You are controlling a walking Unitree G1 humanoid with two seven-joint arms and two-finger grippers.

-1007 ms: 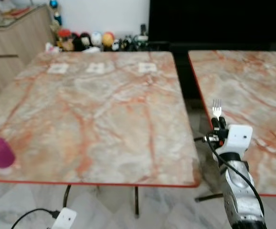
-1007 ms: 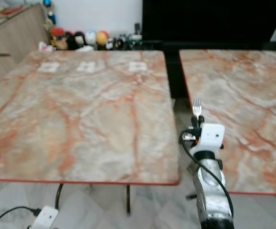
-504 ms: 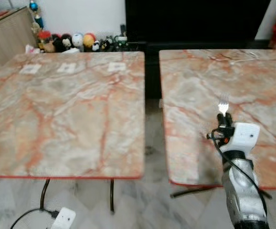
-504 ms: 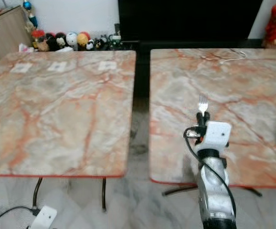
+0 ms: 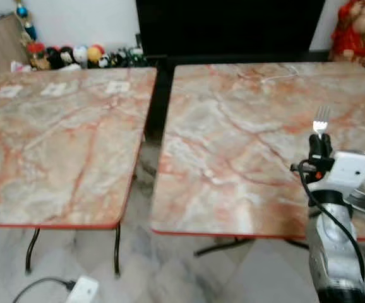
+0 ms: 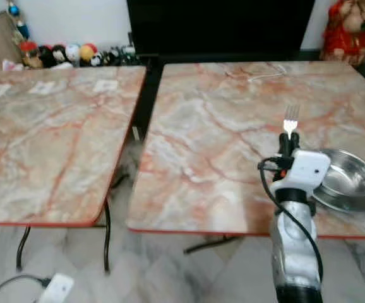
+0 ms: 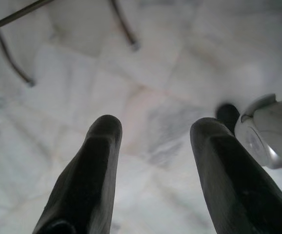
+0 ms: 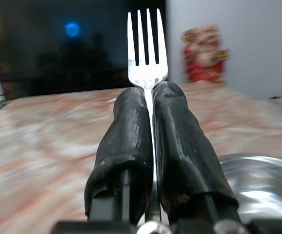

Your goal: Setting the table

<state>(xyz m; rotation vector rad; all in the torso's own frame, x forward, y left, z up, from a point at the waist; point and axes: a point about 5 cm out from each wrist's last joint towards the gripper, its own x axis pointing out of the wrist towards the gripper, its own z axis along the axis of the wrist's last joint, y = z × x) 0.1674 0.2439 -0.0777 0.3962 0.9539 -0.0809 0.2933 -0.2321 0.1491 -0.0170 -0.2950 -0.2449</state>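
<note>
Two marble tables (image 6: 220,145) over pale tiled floor (image 7: 146,122); right gripper (image 6: 288,144) jaws clench fork (image 8: 147,46); left gripper (image 7: 155,141) jaws released.

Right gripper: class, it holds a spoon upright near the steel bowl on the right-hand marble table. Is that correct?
Not quite. The right gripper holds a fork, tines up, as the right wrist view shows. The steel bowl and right-hand marble table are as stated.

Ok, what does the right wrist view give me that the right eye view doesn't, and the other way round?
Right wrist view: the fork close up, tines up, handle clamped between the shut jaws of the right gripper. Right eye view: the left table, the toys beyond it, and the floor gap beside it. Both: the fork, the right table, the steel bowl on it and the red figurine behind.
</note>
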